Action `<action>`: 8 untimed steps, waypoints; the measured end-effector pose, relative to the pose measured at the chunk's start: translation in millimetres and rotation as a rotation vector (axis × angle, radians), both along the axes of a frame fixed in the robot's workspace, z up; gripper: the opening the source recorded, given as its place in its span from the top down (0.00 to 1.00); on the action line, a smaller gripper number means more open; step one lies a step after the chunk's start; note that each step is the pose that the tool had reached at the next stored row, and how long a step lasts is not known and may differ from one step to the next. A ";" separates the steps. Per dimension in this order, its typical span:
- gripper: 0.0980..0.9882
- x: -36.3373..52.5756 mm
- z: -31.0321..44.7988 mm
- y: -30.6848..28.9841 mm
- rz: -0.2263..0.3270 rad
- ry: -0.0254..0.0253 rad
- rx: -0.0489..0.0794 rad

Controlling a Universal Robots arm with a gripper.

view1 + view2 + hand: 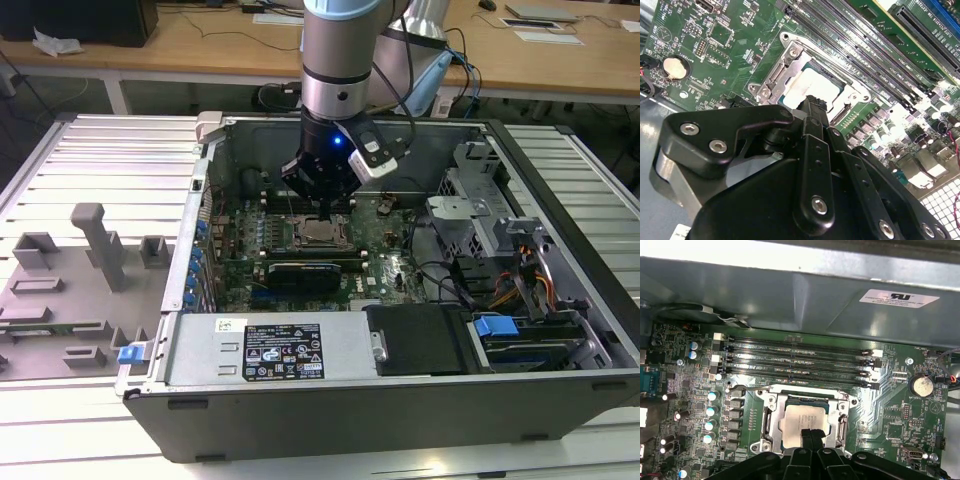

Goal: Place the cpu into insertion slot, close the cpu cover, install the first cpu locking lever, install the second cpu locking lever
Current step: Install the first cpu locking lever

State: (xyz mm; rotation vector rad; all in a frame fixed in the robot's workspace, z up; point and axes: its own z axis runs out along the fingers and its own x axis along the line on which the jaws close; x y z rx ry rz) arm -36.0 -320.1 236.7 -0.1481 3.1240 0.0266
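Hovering gripper (811,435) above cpu (797,421), cpu cover (768,421) down

I count one computer case (300,420), one green circuit board (890,400), eight long memory slots (797,357), one socket (805,399), one square chip (800,417), one silver frame (767,415), one round battery (921,386), one robot arm (340,60) and one end effector (811,434).

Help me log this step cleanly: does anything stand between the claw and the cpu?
Nothing visible does. In the first wrist view the claw hangs directly over the cpu, its shut tips at the chip's edge. The cpu cover frames the chip all round and leaves its top bare through the window.
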 end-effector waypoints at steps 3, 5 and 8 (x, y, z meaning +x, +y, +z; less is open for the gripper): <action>0.99 0.0 0.0 0.0 0.000 0.0000 0.000; 0.99 0.0 0.0 0.0 0.000 0.0000 0.000; 0.99 -0.6 0.0 0.0 0.000 0.0000 0.000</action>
